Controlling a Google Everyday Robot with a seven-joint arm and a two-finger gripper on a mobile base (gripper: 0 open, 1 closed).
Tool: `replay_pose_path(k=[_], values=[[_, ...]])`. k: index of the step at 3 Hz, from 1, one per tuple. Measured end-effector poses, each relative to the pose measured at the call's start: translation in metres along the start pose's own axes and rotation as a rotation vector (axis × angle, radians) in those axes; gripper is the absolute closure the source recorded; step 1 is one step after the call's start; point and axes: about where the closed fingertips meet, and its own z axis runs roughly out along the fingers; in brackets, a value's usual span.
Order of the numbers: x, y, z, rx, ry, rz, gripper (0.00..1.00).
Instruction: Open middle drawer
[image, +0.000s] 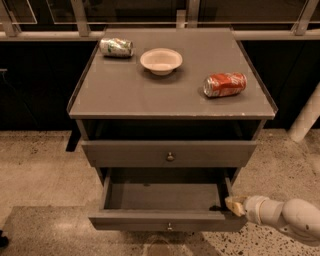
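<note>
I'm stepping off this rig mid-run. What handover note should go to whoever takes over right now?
Tool: low on the cabinet's right, at the right front corner of the middle drawer. Contact with it can't be confirmed.
Middle drawer: pulled well out, with its floor in view.
Upper drawer: its front sits further back.
Done: the opening looks essentially complete.
Left: probably just back the tool clear of the drawer corner.
</note>
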Motion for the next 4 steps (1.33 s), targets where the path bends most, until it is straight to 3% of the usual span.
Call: replay_pose_path(k=[1, 2, 4], values=[[-0.029, 0.0, -0.034, 0.011, -0.094, -0.057, 1.0], [-0.056, 0.003, -0.061, 0.01, -0.196, -0.112, 0.9], [-0.061, 0.005, -0.066, 0.011, -0.212, -0.127, 0.49]])
